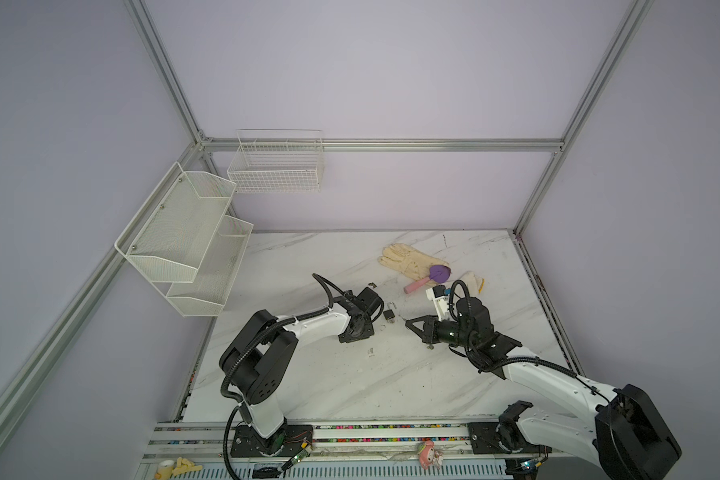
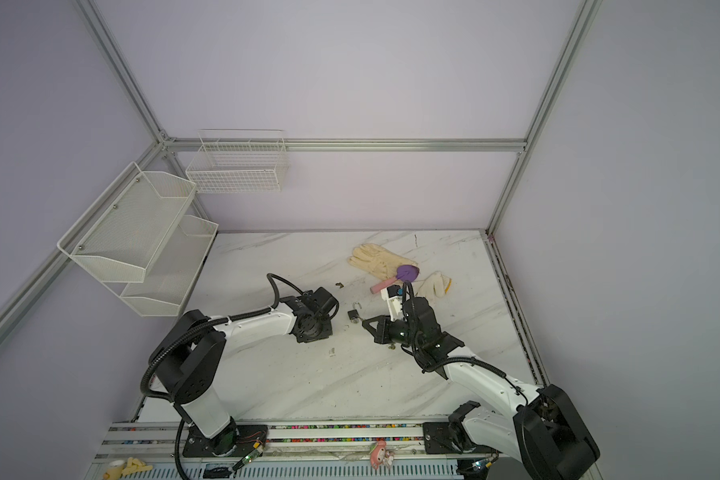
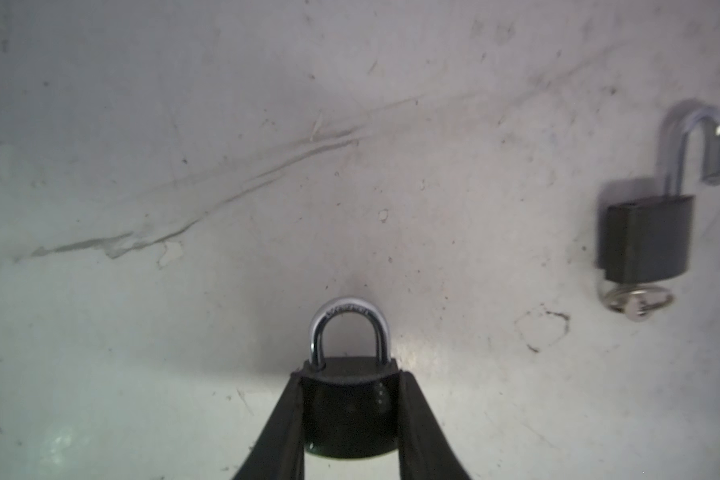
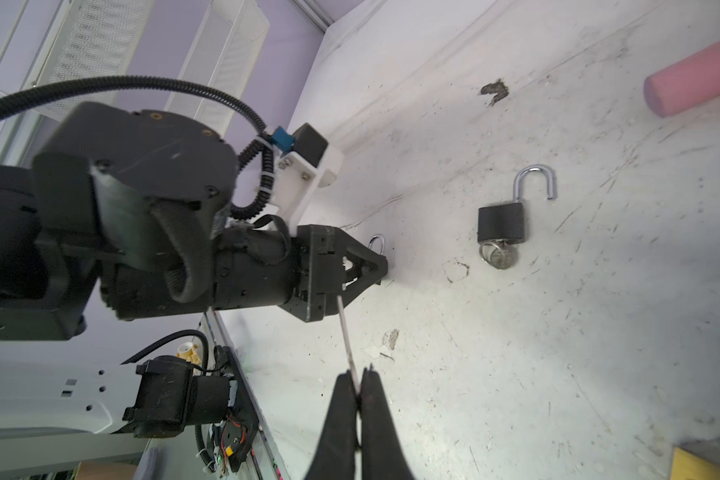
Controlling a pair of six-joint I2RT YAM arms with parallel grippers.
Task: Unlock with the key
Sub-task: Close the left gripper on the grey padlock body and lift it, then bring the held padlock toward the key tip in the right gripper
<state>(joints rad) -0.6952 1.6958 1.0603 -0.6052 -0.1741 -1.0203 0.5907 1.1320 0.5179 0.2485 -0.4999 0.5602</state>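
A closed black padlock (image 3: 350,409) sits gripped in the left hand (image 3: 351,376); an open padlock (image 3: 645,237), key (image 3: 636,306) in its base, lies flat nearby.

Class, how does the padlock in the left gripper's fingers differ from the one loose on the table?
The gripped padlock has its shackle closed; the loose padlock's stands open. The loose padlock carries a ringed key in its base; the gripped padlock shows none. Fingers clamp the gripped padlock; the loose padlock lies untouched. Both are black with silver shackles.

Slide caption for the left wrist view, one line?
Left pincer grips a shut padlock; an opened padlock with key lies alongside.
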